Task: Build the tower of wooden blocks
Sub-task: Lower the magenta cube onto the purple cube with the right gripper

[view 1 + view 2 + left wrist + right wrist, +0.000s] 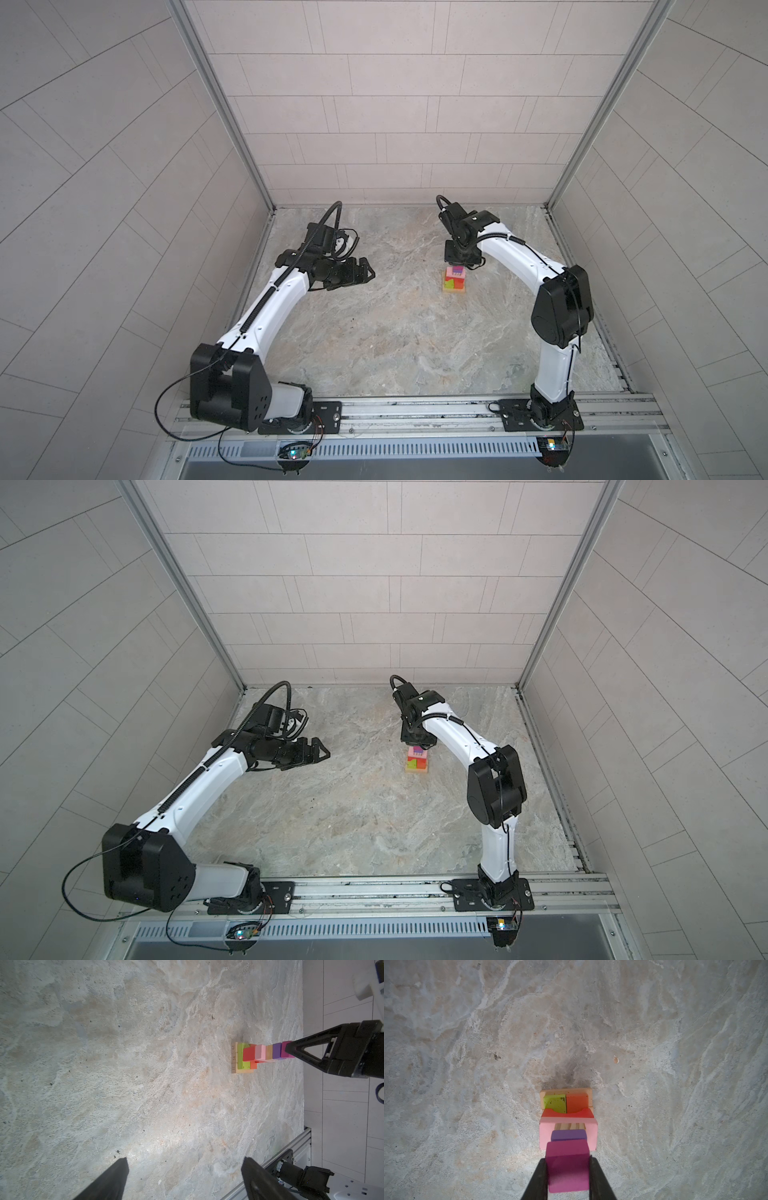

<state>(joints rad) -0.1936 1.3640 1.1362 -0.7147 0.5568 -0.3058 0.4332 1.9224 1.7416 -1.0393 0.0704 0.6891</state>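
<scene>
- The tower (454, 282) stands upright on the table (374, 340), right of centre, its tan base (565, 1091) at the bottom and the magenta cube (568, 1176) on top.
- The right gripper (568, 1159) points down over the tower; its fingers pinch the magenta cube on two opposite sides.
- The left gripper (368, 275) hangs well apart to the left, fingers spread, holding nothing.

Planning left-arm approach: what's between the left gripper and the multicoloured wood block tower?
Only bare marbled tabletop between the left gripper and the multicoloured wood block tower, seen in both top views and left wrist view.
</scene>
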